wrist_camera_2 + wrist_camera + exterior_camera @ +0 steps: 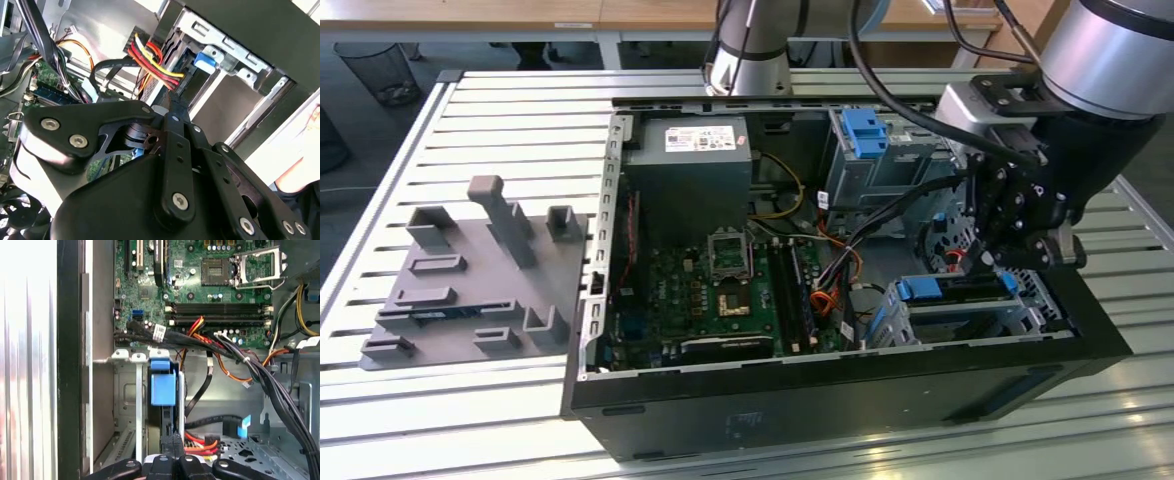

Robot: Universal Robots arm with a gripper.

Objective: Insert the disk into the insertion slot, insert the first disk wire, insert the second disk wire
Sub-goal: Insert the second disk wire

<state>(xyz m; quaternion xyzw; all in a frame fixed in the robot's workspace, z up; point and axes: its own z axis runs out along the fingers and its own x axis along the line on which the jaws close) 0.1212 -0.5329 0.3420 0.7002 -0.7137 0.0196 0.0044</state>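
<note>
Gripper (175, 102) fingers stood nearly shut, hold unclear | disk (163, 385) sat in insertion slot (131, 405) | first-wire step, judged | red-yellow disk wire (150, 60) would need squaring to port

The worktop (507, 110) is a pale metal surface of long parallel slats with dark gaps between them, and in the first wrist view its bright slats (30, 390) run alongside the case's black wall. An open black computer case (827, 400) lies on its side towards the exterior view's right, its inside facing up. Well apart from it, towards the exterior view's left, a flat grey fixture plate (467, 280) with several upright blocks and posts rests on the slats.
</note>
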